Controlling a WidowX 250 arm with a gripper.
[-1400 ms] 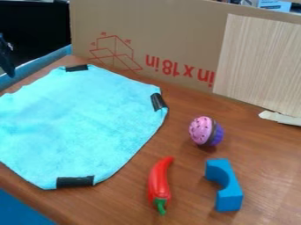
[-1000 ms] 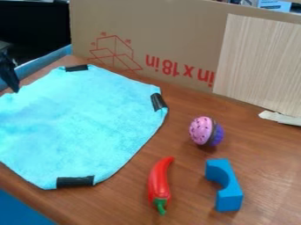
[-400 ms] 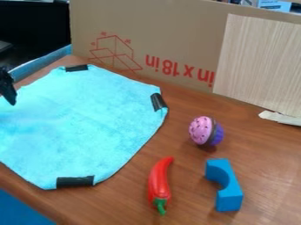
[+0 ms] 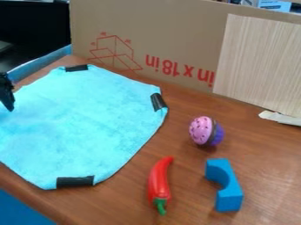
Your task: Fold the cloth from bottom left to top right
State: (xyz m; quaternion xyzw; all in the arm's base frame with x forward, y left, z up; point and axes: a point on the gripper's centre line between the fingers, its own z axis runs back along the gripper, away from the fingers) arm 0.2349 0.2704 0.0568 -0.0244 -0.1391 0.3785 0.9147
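The blue cloth (image 4: 82, 123) lies flat by the worktop's (image 4: 126, 200) left edge. My gripper (image 4: 10, 109) is there too; open or closed, I can't tell.

Red print (image 4: 179, 71), upside down, stands on the cardboard (image 4: 170, 30) at the upper middle of the frame and reads "in x 18 in". Small red marks by the box drawing (image 4: 115, 52) to its left are illegible, as is print on a label (image 4: 275, 5) at the top right.

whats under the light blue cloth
The wooden table shows around the cloth, so that likely continues beneath. Anything else there is covered by the cloth and can't be seen.
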